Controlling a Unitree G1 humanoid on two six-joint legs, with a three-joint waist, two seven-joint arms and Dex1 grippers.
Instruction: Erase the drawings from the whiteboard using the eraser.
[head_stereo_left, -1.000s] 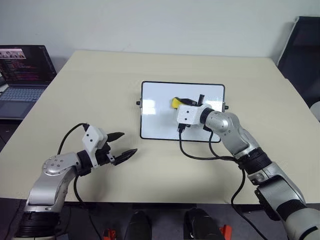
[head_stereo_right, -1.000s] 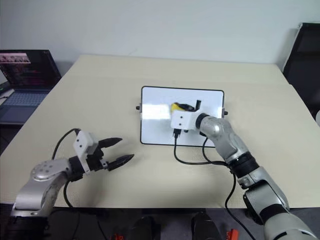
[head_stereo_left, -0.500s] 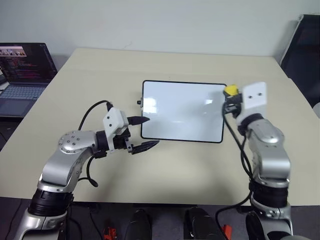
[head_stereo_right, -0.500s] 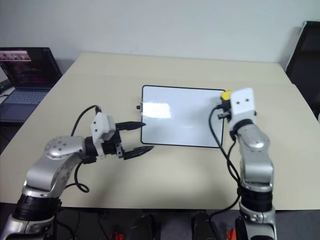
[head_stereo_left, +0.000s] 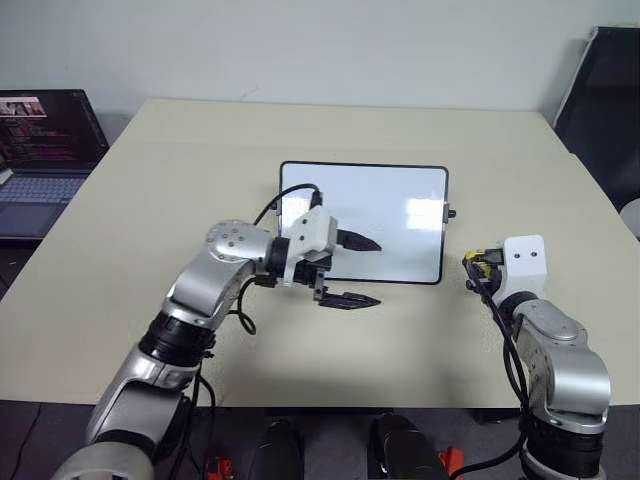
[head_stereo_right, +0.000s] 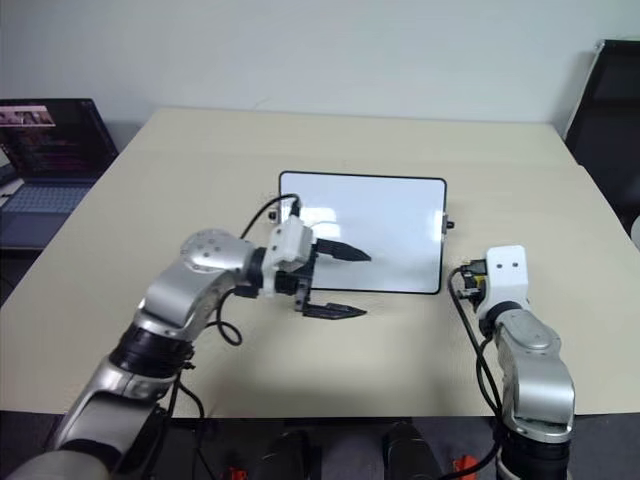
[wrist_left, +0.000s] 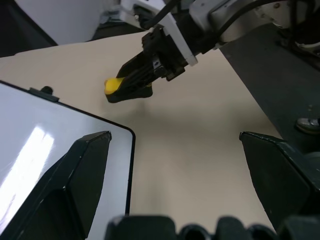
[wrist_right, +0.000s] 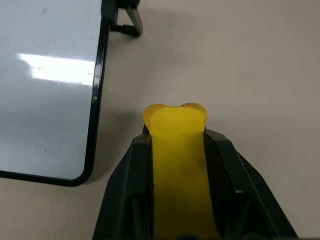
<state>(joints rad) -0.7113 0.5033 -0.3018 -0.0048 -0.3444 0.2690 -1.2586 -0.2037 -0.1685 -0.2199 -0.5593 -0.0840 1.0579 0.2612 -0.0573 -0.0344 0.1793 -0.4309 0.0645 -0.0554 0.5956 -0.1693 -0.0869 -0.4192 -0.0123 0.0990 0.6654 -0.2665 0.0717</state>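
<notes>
The whiteboard (head_stereo_left: 385, 205) lies flat in the middle of the table, its surface plain white with a patch of glare; no drawings are in view. My right gripper (head_stereo_left: 474, 266) hovers over the table just right of the board's near right corner. It is shut on the yellow eraser (wrist_right: 177, 150), whose end pokes out past the black fingers. The left wrist view also catches the eraser (wrist_left: 113, 86) in that grip. My left gripper (head_stereo_left: 376, 272) is open at the board's near edge, one finger over the board, the other over the table, holding nothing.
The beige table (head_stereo_left: 200, 150) stretches wide around the board. An open laptop (head_stereo_left: 45, 150) sits off the table's left side. A dark chair (head_stereo_left: 612, 90) stands at the back right. Black cables trail from both wrists.
My right gripper has carried the eraser off the board, to the right and nearer to me, rolling over. The left gripper has swung right and up to the board's near edge.
</notes>
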